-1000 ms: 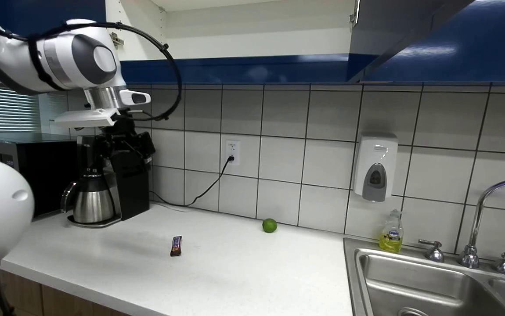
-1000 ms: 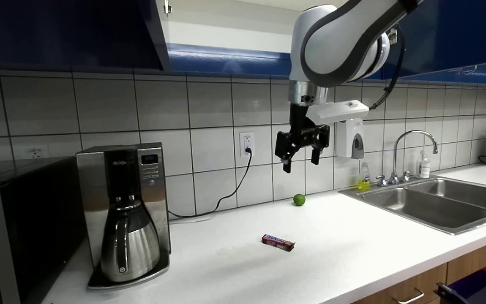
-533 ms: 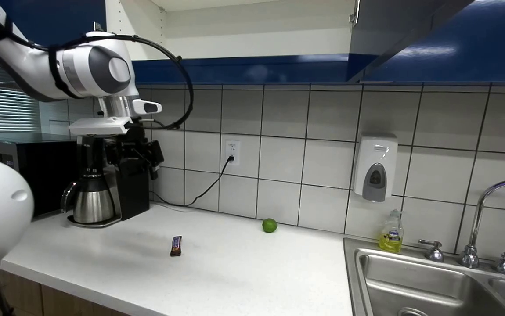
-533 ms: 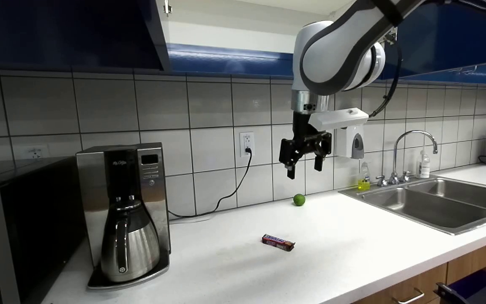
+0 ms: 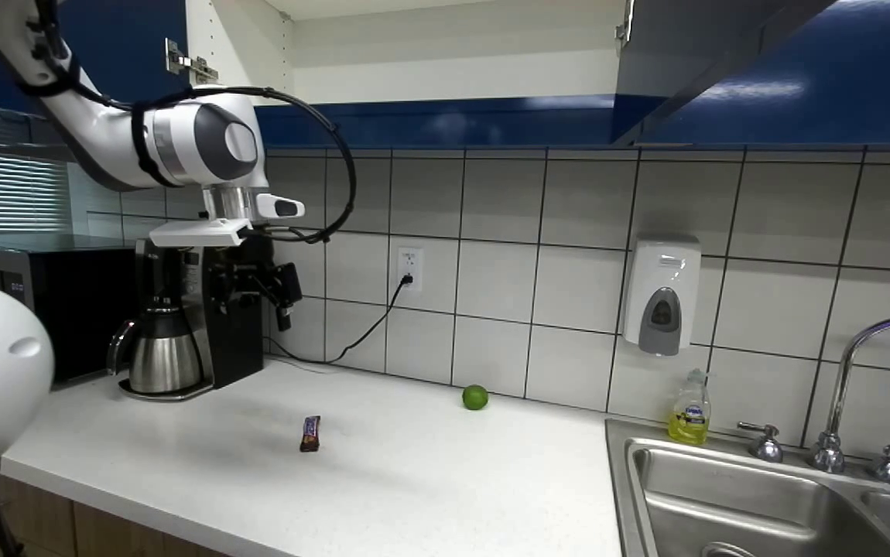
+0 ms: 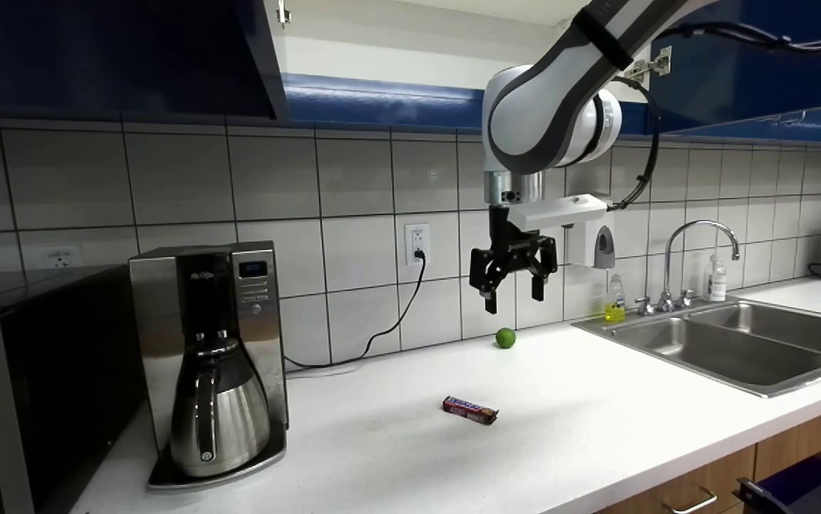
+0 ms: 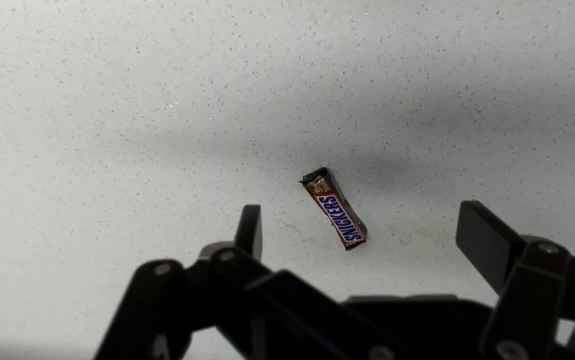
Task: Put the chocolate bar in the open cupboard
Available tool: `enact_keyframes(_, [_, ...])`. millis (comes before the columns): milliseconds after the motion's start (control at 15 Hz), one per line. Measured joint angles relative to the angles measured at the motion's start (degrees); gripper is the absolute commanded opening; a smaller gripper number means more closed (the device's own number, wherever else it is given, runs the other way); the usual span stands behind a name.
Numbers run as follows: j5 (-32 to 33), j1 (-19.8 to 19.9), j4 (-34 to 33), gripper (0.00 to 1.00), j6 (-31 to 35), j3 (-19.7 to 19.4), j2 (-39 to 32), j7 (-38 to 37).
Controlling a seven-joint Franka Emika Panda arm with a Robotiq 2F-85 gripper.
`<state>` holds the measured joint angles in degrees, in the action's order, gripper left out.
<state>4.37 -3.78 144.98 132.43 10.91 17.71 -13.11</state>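
White counter [image 6: 360, 457], open cupboard [image 5: 453, 70], parted jaws, chocolate bar [image 7: 335, 210].
Above the counter, the open cupboard's white interior is exposed and edged in blue. Part of it is covered by the arm [image 6: 525, 125] in both exterior views. On the counter, the coffee maker [image 6: 203, 307] is stood upright. The jaws are spread wide, pointed down and suspended well above the counter. In the wrist view the chocolate bar is framed between them, lower down, lying flat and diagonal on the counter.
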Motion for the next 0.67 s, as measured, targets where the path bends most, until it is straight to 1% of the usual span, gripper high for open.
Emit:
enact_keyframes(467, [0.34,0.03,-4.96,1.0,-0.19,-1.43,-7.94,0.11])
enact_keyframes(667, [0.41,0.02,-6.35,1.0,1.33,-2.09,-10.85,1.27])
